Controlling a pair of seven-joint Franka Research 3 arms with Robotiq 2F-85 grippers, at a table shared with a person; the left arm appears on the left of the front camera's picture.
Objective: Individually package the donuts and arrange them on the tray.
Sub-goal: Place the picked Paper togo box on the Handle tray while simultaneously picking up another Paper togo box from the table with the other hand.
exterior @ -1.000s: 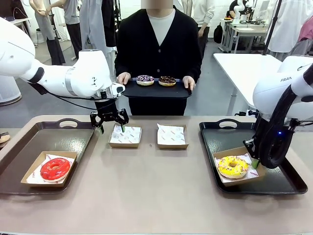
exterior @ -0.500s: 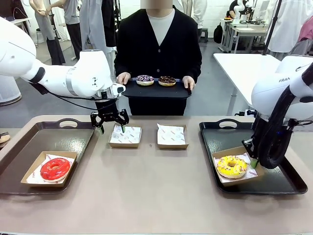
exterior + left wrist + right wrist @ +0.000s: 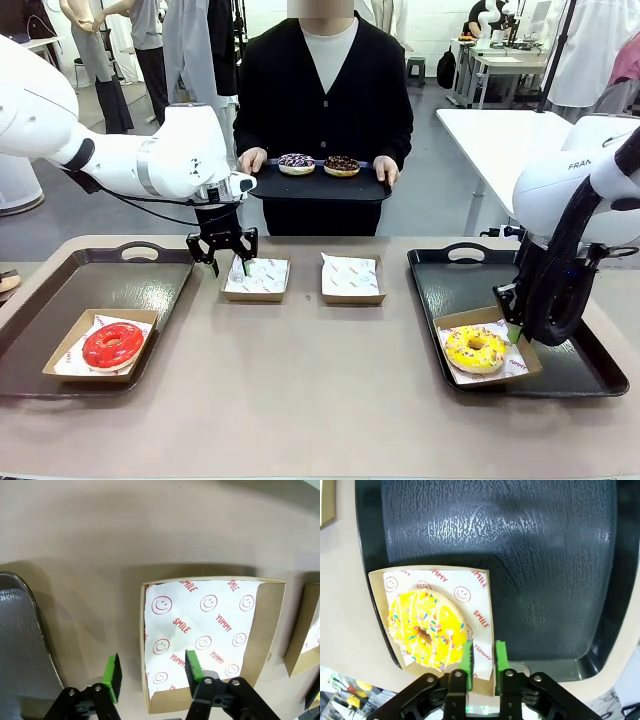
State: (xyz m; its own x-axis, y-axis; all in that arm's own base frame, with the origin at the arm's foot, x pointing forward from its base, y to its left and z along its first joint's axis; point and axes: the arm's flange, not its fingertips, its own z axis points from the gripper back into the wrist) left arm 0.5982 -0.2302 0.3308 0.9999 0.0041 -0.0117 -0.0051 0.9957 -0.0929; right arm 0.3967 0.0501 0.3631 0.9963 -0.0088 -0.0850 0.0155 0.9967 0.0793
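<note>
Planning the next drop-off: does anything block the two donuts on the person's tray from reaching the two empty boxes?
Partly. The left tool straddles the left box's side wall, one finger over its paper lining. The right box lies open and unobstructed.

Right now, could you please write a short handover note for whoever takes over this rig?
Left gripper: open, straddling one wall of the left empty box.
Right gripper: opening around the rim of the yellow donut's box, on the right tray.
Done: red donut boxed on the left tray; yellow donut boxed.
Left: purple-white donut and chocolate donut, on the person's tray, need boxing. The second empty box waits on the table.
</note>
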